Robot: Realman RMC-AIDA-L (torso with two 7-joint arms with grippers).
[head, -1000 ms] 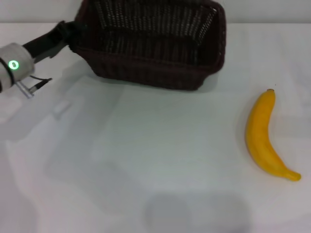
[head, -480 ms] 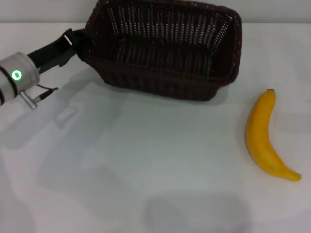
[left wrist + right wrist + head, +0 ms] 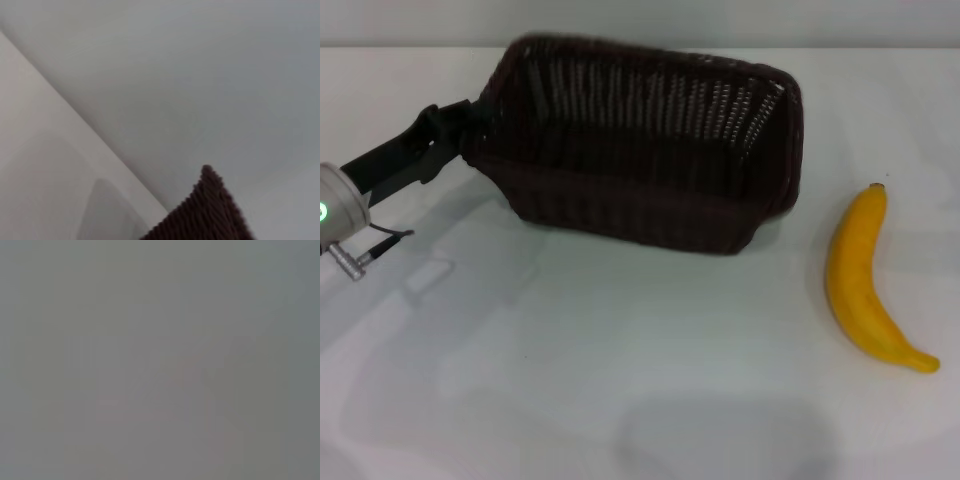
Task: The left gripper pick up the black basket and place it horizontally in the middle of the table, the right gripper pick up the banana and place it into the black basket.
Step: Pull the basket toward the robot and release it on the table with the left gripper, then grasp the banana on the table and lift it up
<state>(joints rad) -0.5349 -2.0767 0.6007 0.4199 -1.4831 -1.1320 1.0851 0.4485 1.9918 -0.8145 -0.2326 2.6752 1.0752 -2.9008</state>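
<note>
The black basket (image 3: 640,140) is a large dark woven wicker basket at the back middle of the white table (image 3: 620,360), tilted, with its left end raised. My left gripper (image 3: 470,125), black fingers on a silver-grey arm, is shut on the basket's left rim. A corner of the basket shows in the left wrist view (image 3: 205,215). The yellow banana (image 3: 860,280) lies on the table at the right, apart from the basket. My right gripper is out of view.
The table's far edge meets a grey wall behind the basket. Faint shadows lie on the tabletop at the front. The right wrist view shows only a plain grey blur.
My left gripper has carried the basket toward me and lower in the view; the basket has shifted slightly left since half a second ago. The banana has not moved.
</note>
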